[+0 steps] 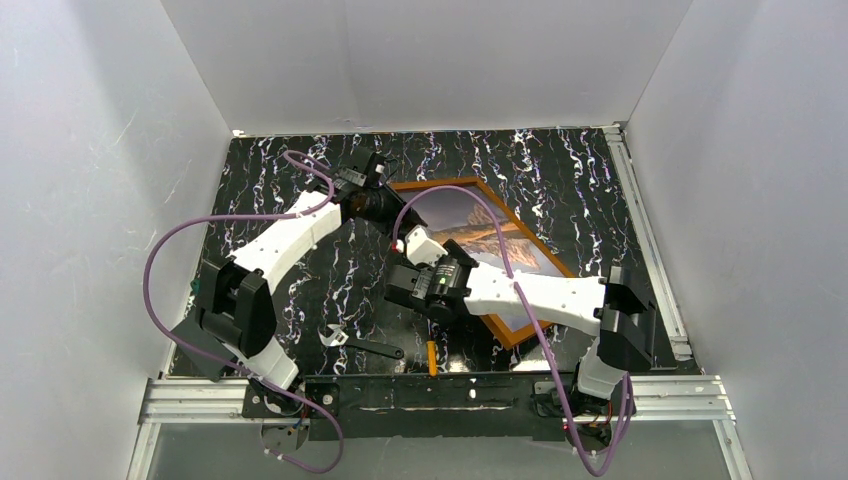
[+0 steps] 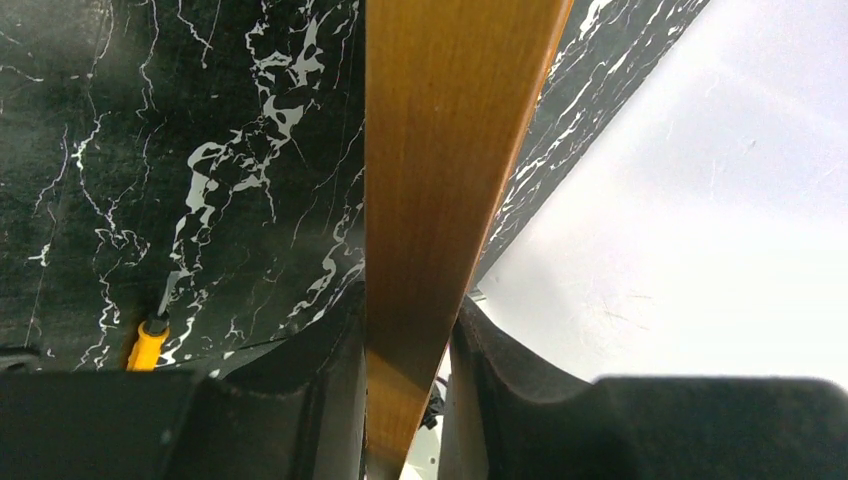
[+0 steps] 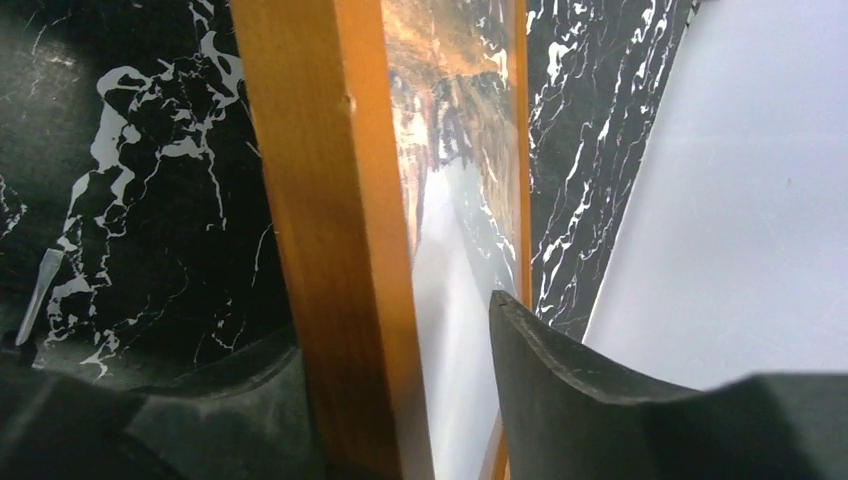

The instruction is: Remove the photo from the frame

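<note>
On a black marbled tabletop walled in white, the frame lies with its long axis running from far left to near right, the photo seated inside it, picture side up. Both arms meet at the far-left end. The left pincer is clamped narrow on a frame rail at that corner, both pads pressed to the wood. The right pincer stands partly wide astride the neighbouring long rail, one finger against the rail's outer side and the other poised above the print, apart from it and holding nothing. The photo thus lies just inside the right pincer, which appears the better placed to work it loose while the left steadies the frame. Whether the frame's held end is raised off the tabletop cannot be told. The right arm's own forearm crosses the frame's near end. Bare tabletop lies beyond the frame to the far right, and also to its left. A wrench and a yellow-handled tool lie near the front edge, well apart from both pincers, and look unlikely to obstruct a pull along the frame's length.
</note>
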### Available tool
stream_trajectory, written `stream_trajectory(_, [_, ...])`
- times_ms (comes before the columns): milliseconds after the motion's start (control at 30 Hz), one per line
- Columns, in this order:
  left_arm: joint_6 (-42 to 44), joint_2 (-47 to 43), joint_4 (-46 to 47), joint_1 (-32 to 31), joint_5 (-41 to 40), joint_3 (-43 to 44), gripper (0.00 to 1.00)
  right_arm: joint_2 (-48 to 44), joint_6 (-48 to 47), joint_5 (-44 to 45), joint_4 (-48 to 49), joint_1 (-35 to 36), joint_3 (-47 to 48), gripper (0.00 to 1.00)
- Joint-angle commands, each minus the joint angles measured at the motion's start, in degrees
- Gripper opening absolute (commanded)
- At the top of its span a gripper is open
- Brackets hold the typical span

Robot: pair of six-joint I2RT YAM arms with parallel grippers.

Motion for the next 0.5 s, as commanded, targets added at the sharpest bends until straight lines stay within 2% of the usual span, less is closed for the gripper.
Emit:
stream_trajectory(0, [-2.3,-2.52,-15.0,0.3,-0.55,0.57,0.0,-3.08,-2.0,3.66,-1.31,-0.32,1.8,0.54])
stream_trajectory(33, [-2.5,-2.5,-15.02,0.36,-0.56,0.58,0.0,-3.08,-2.03,3.71,-1.65,-0.34,2.11,0.38])
stream_trajectory(100, [-2.78,-2.37,-15.08,0.39,-0.37,0.67,0.0,-2.71,-1.55,3.99,-2.92,-0.24,2.61,0.28])
stream_trajectory(200, [-2.81,-1.76,-15.49,0.48,-0.07,1.14,0.0,-2.17,-1.0,4.53,-4.19,-0.22,3.16,0.27])
stream_trajectory(333, [-3.32,-1.41,-15.44,0.63,0.38,1.27,0.0,-1.93,-0.69,5.4,-5.59,-0.25,3.89,0.36])
stream_trajectory(433, [-3.19,-1.41,-15.64,0.74,0.31,1.66,0.0,-2.07,-0.68,6.38,-6.47,-0.3,4.63,0.34])
stream_trajectory(467, [-2.86,-1.45,-15.96,0.82,0.08,1.83,0.0,-2.13,-0.74,6.82,-6.76,-0.32,4.92,0.3])
